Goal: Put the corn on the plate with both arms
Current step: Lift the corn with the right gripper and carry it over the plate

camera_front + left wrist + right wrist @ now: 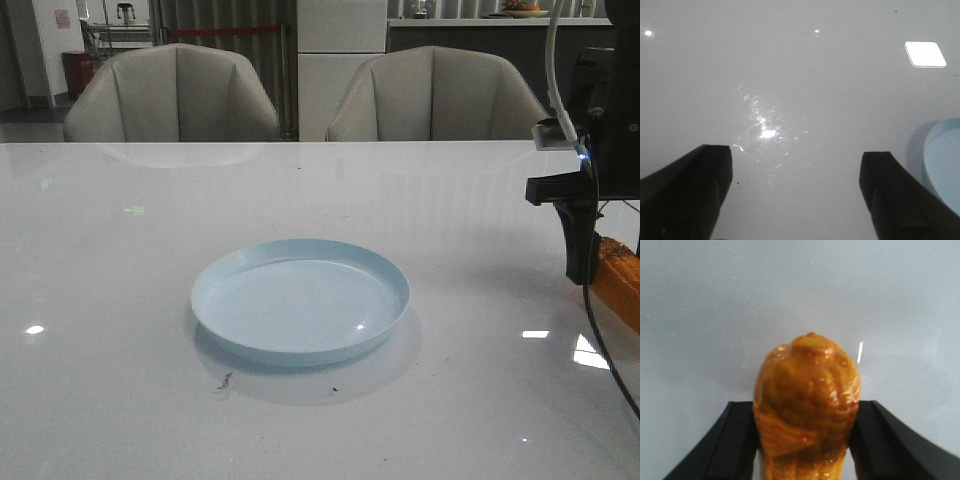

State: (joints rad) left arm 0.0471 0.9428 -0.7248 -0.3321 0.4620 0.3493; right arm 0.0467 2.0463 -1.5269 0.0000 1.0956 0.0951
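Observation:
The pale blue plate (300,298) lies in the middle of the white table. The orange corn (618,280) lies on the table at the far right edge of the front view. My right gripper (582,255) stands down over it. In the right wrist view the black fingers (737,440) press on both sides of the corn (807,405), whose rounded end points away from the wrist. My left gripper (796,165) is open and empty above bare table, with the plate's rim (940,150) just beside one finger. The left arm does not show in the front view.
Two grey chairs (170,95) stand behind the table's far edge. The right arm's cable (600,330) hangs down toward the front right. Bright light reflections lie on the glossy table top (120,330).

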